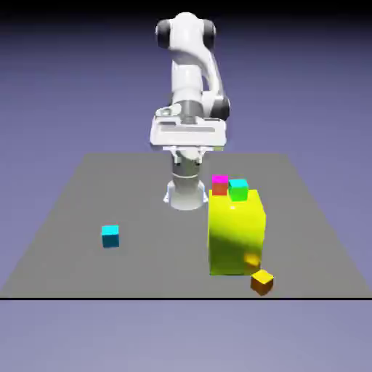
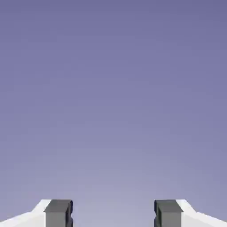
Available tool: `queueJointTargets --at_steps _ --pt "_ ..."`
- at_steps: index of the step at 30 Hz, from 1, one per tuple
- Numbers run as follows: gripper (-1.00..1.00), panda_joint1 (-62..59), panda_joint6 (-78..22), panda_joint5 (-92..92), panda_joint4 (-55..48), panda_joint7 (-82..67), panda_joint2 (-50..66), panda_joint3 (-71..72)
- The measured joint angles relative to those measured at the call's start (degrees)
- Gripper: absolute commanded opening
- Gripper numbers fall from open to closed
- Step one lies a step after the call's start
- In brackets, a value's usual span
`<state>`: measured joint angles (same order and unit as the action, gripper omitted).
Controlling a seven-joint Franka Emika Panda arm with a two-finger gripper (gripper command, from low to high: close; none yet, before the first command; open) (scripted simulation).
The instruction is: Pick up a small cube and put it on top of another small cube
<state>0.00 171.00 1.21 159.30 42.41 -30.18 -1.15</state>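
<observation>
Small cube (image 1: 110, 235), bright cyan on every face, sits alone on the grey desk (image 1: 65, 218) toward the exterior view's left, nearer the front edge than the far one, with bare surface all round it. Well apart from it, toward the exterior view's right, stands a big yellow block (image 1: 236, 232); on its top, at the far edge, rest two little cubes side by side, one with a magenta top (image 1: 219, 184) and one with a cyan top and green sides (image 1: 237, 189). An orange cube (image 1: 261, 281) lies just beside the block's near right corner, close to the desk's front edge. The white arm (image 1: 190, 80) rises at the middle of the far edge, folded high above the surface, touching none of the cubes. A plain blue-violet backdrop fills the room behind. In the hand view, the hand (image 2: 113, 215) shows two grey fingertips (image 2: 57, 213) set apart at the bottom edge, nothing between them, only backdrop ahead.
</observation>
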Motion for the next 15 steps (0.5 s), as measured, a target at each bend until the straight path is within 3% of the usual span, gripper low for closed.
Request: queueJointTargets --at_steps 15 --pt "0.0 -8.5 -37.4 15.0 -21.2 -0.6 30.9 -14.3"
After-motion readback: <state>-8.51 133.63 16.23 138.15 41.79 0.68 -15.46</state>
